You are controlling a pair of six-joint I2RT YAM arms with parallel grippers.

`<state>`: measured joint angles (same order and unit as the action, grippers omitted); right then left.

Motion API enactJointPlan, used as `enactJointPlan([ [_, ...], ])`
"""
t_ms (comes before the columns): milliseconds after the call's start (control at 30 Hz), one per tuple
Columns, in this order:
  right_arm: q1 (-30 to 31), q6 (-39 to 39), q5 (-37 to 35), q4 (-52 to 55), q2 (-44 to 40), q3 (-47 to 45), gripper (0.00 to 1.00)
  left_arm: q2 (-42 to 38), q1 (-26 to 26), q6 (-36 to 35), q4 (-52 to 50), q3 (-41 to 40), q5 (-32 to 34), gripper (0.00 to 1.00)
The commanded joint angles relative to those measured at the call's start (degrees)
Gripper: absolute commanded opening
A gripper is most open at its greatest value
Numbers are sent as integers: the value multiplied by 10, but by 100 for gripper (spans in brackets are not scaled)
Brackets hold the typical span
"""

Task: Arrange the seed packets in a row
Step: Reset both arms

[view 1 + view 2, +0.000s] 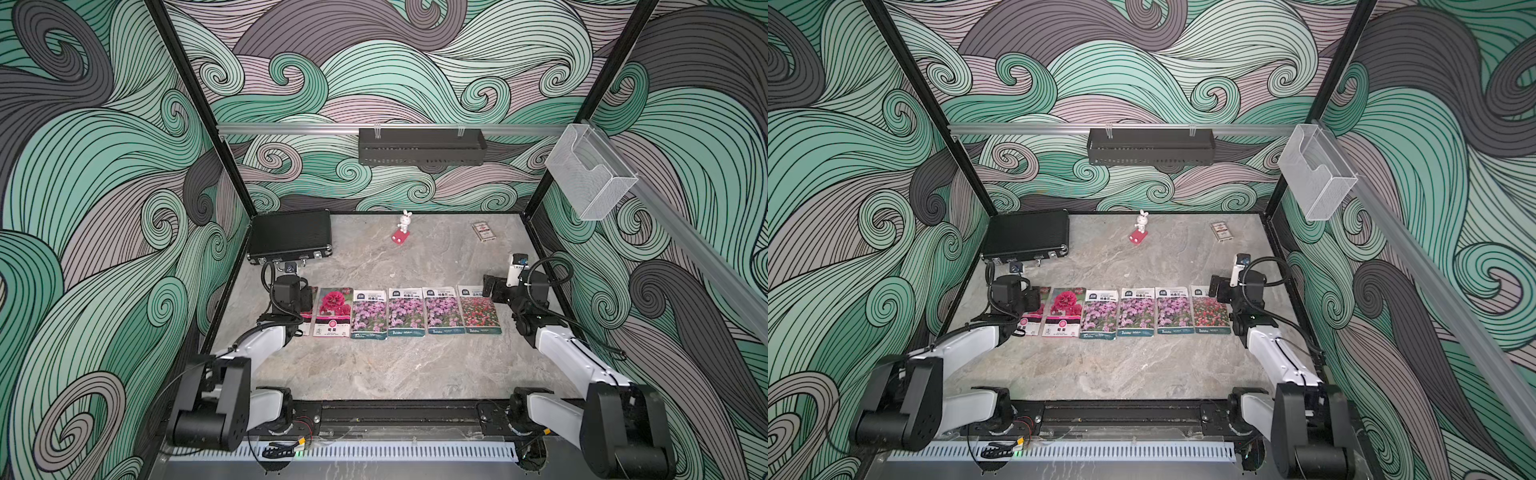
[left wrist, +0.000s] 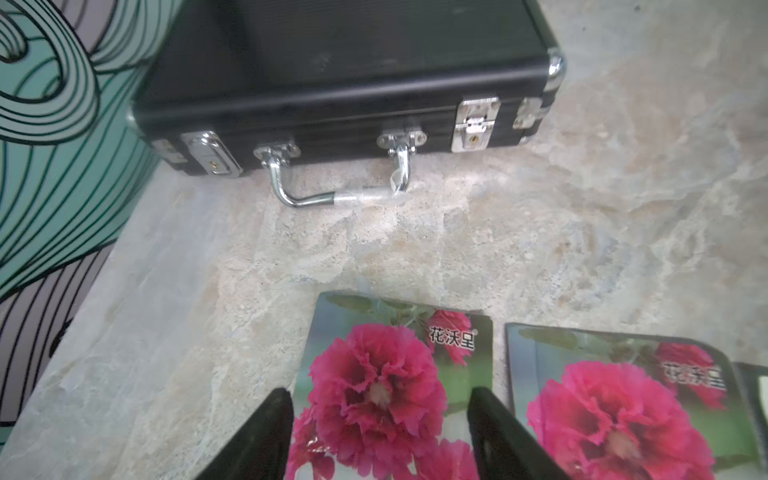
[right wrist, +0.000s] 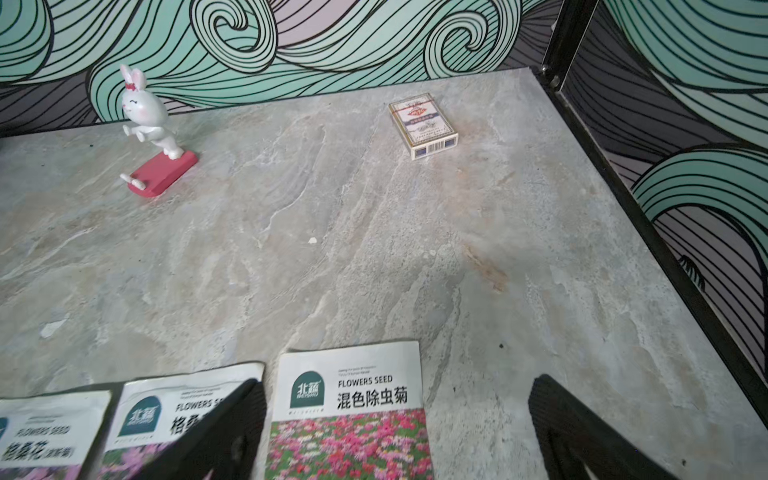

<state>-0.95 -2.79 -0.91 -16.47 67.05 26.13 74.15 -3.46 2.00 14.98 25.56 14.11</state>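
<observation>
Several seed packets lie face up, side by side, in a row across the table's middle. From the left: a magenta one [image 1: 306, 322] half hidden under my left gripper [image 1: 306, 300], a second magenta [image 1: 333, 311], three purple-pink [image 1: 369, 313] [image 1: 406, 311] [image 1: 442, 309], and a red-pink one [image 1: 478, 309] at the right end. In the left wrist view my left gripper [image 2: 380, 390] is open over the end magenta packet [image 2: 395, 365]. My right gripper [image 3: 397, 381] is open wide above the red-pink packet [image 3: 349, 415], holding nothing.
A black case [image 1: 289, 237] lies at the back left, close behind the left gripper. A white rabbit figurine [image 1: 404, 224] on a red base and a small card box [image 1: 482, 231] stand at the back. A black basket [image 1: 422, 145] and a clear holder [image 1: 590, 170] hang on the walls.
</observation>
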Motion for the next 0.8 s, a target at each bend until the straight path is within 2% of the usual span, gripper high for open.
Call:
enactJointPlan([
  [0, -16, 9, -4, -192, 59, -28, 100, 33, 11, -31, 132, 17, -23, 68],
  [100, -35, -4, 44, -258, 137, -31, 100, 63, 17, -36, 131, 42, -18, 68],
  [167, -35, -4, 60, -335, 175, -45, 100, 90, 30, -22, 156, 42, -45, 68],
  [233, -33, 3, 72, -299, 171, -31, 100, 117, 34, -19, 231, 12, -47, 69],
  [300, -34, 6, 81, -319, 179, -36, 100, 137, 39, -17, 277, -2, -46, 71],
  [367, -25, 18, 83, -335, 184, -44, 100, 134, 49, -3, 224, 19, -65, 72],
  [467, -18, 19, 66, -422, 232, -62, 99, 135, 57, 2, 224, 21, -74, 75],
  [500, -17, 21, 65, -393, 222, -54, 100, 135, 57, 2, 226, 21, -75, 77],
  [533, -14, 25, 58, -355, 212, -45, 100, 137, 58, 1, 230, 19, -74, 86],
  [567, -8, 27, 47, -360, 219, -43, 100, 135, 57, 2, 224, 21, -75, 97],
  [767, 10, 38, 14, -351, 221, -35, 100, 137, 59, 3, 225, 22, -76, 99],
])
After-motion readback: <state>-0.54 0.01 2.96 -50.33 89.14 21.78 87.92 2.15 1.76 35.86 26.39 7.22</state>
